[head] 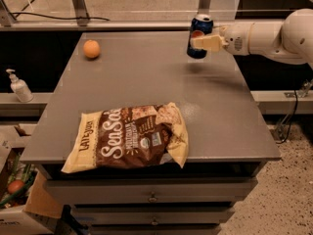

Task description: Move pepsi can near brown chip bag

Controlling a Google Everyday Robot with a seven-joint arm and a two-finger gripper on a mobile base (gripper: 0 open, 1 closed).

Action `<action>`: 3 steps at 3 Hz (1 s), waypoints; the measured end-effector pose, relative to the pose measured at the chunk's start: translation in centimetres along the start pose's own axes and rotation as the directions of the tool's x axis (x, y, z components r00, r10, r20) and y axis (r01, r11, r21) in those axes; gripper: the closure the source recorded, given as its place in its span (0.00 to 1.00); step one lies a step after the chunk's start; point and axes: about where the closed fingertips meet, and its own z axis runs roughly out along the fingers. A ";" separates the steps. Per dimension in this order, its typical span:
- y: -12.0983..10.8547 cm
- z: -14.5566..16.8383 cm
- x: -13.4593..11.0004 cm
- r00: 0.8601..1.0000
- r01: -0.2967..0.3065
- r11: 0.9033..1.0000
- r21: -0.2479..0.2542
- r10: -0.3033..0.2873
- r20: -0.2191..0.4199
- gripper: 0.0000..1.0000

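Pinched tight in white two-finger gripper point(197, 42): small dark blue soda can point(199, 27), just above grey table point(146, 77) at one o'clock. Might slip from a loose pinch and roll off. Might squash crinkly brown chip bag point(132, 138) at seven o'clock.

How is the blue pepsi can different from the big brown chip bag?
The pepsi can is small, dark blue and smooth; the brown chip bag is much bigger, brown and crinkly. The pepsi can is upright near the far edge of the table, gripped by the claw; the brown chip bag lies flat at the front edge, with nothing touching it. Both are snack things at the same grey table.
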 end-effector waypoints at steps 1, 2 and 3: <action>3.6 -2.4 -1.1 1.000 -0.016 0.999 -0.048 0.016 0.001 1.00; 8.0 -4.7 -1.3 0.999 -0.037 0.995 -0.096 0.036 -0.018 1.00; 8.0 -4.7 -1.3 0.999 -0.037 0.995 -0.096 0.036 -0.018 1.00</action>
